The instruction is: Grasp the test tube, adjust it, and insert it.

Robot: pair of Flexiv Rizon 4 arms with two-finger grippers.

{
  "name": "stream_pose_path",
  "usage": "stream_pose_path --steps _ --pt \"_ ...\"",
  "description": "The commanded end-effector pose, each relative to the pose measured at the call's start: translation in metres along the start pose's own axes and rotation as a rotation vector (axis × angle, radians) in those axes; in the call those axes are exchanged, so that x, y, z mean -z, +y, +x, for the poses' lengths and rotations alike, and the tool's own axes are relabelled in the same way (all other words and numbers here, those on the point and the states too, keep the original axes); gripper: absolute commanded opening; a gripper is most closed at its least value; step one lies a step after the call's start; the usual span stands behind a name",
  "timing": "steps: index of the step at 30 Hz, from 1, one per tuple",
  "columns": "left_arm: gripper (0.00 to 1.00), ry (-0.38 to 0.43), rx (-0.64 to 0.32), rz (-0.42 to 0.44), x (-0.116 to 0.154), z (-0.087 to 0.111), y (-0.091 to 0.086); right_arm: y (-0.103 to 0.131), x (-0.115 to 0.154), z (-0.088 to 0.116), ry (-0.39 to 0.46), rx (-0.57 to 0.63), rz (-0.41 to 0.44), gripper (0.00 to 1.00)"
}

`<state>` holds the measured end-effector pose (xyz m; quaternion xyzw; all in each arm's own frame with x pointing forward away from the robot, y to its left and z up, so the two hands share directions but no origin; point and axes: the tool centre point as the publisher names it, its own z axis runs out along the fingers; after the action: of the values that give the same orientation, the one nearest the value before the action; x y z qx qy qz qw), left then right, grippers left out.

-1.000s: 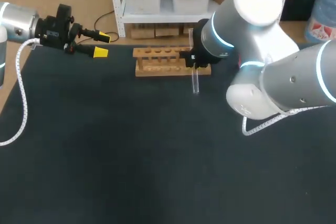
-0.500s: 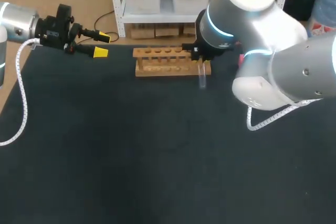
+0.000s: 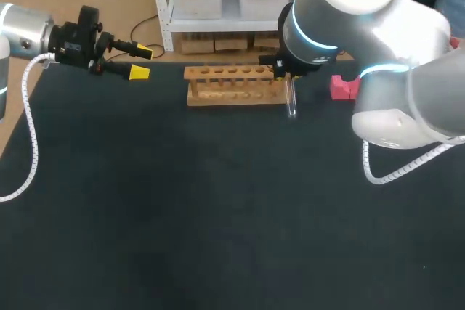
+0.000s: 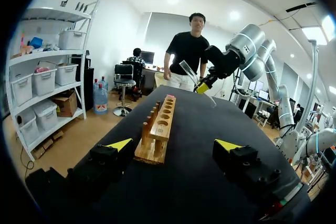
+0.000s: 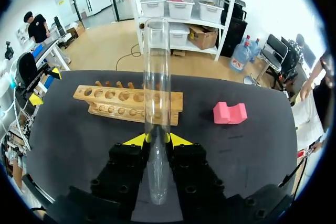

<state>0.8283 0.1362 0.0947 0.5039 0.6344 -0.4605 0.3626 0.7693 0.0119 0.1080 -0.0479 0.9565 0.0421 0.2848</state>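
A clear glass test tube (image 5: 157, 103) stands between the yellow tips of my right gripper (image 5: 157, 138), which is shut on it. From overhead the test tube (image 3: 290, 101) hangs just past the right end of the wooden rack (image 3: 232, 85), with my right gripper (image 3: 283, 72) above it. The rack (image 5: 128, 103) lies ahead of that gripper, its holes showing nothing in them. My left gripper (image 3: 135, 62) is open at the table's far left edge, well away from the rack (image 4: 159, 132). In the left wrist view its open fingers (image 4: 173, 144) frame the rack, and the tube (image 4: 195, 81) shows beyond.
A pink block (image 3: 341, 86) sits on the dark table to the right of the rack, also seen as the pink block (image 5: 229, 112) ahead of my right gripper. The table's far edge (image 3: 218, 64) runs just behind the rack.
My right arm has carried the test tube to the right, from in front of the rack's right part to just past its right end, uncovering the pink block. The left arm has not moved.
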Motion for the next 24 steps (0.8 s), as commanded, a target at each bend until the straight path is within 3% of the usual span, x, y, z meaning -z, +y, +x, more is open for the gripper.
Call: stream_pose_path --steps 1,24 --pt "1.00 0.000 -0.001 0.001 0.000 0.001 0.000 -0.006 0.016 0.007 -0.058 -0.002 0.004 0.00" --pt "1.00 0.000 -0.001 0.001 0.000 0.001 0.000 -0.017 0.022 0.010 -0.033 -0.018 -0.028 0.00"
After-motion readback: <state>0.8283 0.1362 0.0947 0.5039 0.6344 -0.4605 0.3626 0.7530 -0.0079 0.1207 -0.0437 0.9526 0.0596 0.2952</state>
